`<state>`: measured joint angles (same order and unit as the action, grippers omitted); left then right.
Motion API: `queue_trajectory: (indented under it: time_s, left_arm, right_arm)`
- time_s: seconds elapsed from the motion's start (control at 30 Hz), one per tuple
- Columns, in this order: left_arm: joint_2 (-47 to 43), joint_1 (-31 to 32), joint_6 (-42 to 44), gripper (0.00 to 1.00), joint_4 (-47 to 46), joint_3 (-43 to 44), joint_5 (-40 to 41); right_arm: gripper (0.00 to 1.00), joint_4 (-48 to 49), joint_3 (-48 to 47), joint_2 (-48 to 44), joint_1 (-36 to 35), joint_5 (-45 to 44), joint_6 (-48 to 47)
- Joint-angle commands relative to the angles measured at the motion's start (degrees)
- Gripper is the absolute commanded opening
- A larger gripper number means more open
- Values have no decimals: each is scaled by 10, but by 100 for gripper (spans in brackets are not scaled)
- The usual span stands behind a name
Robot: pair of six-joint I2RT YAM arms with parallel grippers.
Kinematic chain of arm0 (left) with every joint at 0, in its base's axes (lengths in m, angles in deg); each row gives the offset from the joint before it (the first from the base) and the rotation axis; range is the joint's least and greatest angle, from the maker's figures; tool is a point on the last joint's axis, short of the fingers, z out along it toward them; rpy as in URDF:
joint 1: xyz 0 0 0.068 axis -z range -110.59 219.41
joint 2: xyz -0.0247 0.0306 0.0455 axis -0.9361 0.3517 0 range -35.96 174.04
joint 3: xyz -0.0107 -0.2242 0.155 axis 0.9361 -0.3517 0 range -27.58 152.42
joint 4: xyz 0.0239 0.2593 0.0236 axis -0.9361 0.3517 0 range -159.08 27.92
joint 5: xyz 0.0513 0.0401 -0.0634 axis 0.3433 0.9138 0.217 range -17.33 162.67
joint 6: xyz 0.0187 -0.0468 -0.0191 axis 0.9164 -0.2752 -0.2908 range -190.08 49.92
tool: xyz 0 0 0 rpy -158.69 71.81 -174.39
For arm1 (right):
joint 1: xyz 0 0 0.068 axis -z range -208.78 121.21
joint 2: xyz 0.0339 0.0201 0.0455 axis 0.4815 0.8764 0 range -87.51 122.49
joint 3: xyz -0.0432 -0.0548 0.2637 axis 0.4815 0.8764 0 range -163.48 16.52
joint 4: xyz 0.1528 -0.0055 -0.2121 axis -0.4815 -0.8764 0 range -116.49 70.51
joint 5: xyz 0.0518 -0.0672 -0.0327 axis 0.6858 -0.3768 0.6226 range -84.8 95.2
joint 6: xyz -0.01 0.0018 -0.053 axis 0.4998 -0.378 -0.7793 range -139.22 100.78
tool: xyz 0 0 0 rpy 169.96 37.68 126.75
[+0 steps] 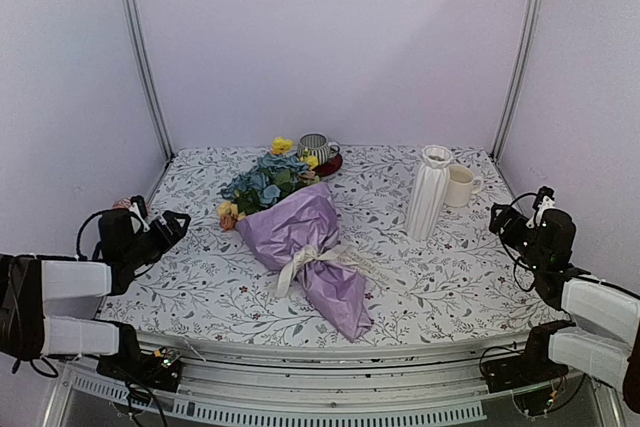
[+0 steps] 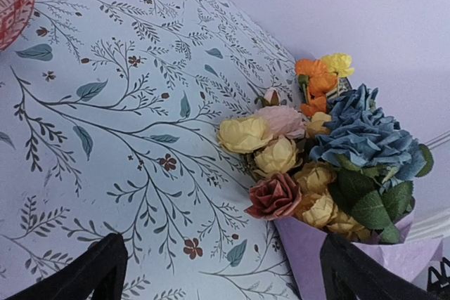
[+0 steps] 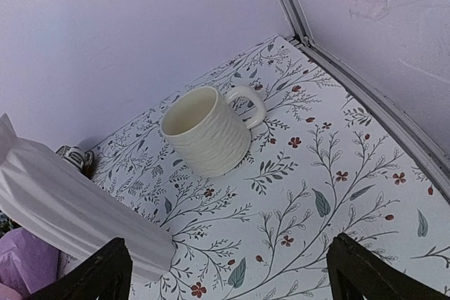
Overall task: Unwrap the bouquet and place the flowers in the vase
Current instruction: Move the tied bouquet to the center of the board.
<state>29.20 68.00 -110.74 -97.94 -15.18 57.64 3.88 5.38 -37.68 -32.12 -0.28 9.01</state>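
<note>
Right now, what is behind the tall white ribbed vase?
A cream ceramic mug stands behind the tall white ribbed vase, slightly right, not touching. From above, the vase covers the mug's left edge.

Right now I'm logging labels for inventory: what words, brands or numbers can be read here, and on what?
No readable text anywhere.
The bouquet paper, vase, cream mug and striped cup show no lettering.
Any marks on the ribbon are too small to tell.
</note>
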Motion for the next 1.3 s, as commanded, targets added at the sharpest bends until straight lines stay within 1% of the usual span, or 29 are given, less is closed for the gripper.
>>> queue_trajectory:
  time_s: [0.0, 0.1, 0.17, 0.2, 0.3, 0.43, 0.5, 0.57, 0.67, 0.77, 0.83, 0.93, 1.03, 1.13, 1.27]
  left_arm:
    - [-33, 4, 1, 98, 64, 28, 39]
    - [-50, 1, -28, 98, 121, 36, 89]
    - [-60, -3, -56, 98, 133, 28, 116]
    - [-64, -6, -61, 98, 123, 20, 112]
    - [-77, -14, -43, 98, 68, -7, 49]
    - [-87, -15, -6, 98, 25, -14, -24]
    - [-89, -15, 2, 98, 11, -19, -46]
    - [-90, -20, 2, 98, 11, -25, -50]
    - [-89, -26, 0, 98, -6, -33, -70]
    - [-86, -26, 4, 98, -35, -38, -106]
    - [-87, -25, 10, 98, -54, -38, -144]
    - [-87, -15, 9, 98, -74, -45, -176]
    - [-82, 16, 6, 98, -63, -48, -195]
    - [-79, 60, -8, 98, -59, -54, -209]
    - [-97, 132, -27, 98, -50, -59, -191]
  right_arm:
    - [99, -23, -25, -6, -1, 12, 48]
    - [99, -9, -21, -5, -1, 27, 67]
    - [99, 5, -14, -7, -1, 28, 60]
    - [99, 8, -14, -10, -1, 28, 59]
    - [99, 12, -15, -16, -1, 29, 48]
    - [99, -12, -34, -8, -1, 43, 46]
    - [99, -37, -50, 1, -1, 51, 57]
    - [99, -54, -62, 14, -1, 56, 86]
    - [99, -64, -72, 28, -1, 100, 115]
    - [99, -64, -68, 39, -2, 159, 113]
    - [99, -84, -78, 46, -10, 193, 104]
    - [99, -140, -106, 44, -57, 193, 79]
    - [99, -173, -132, 47, -138, 181, 56]
    - [99, -165, -140, 73, -199, 188, 51]
    - [99, -140, -160, 154, -282, 182, 55]
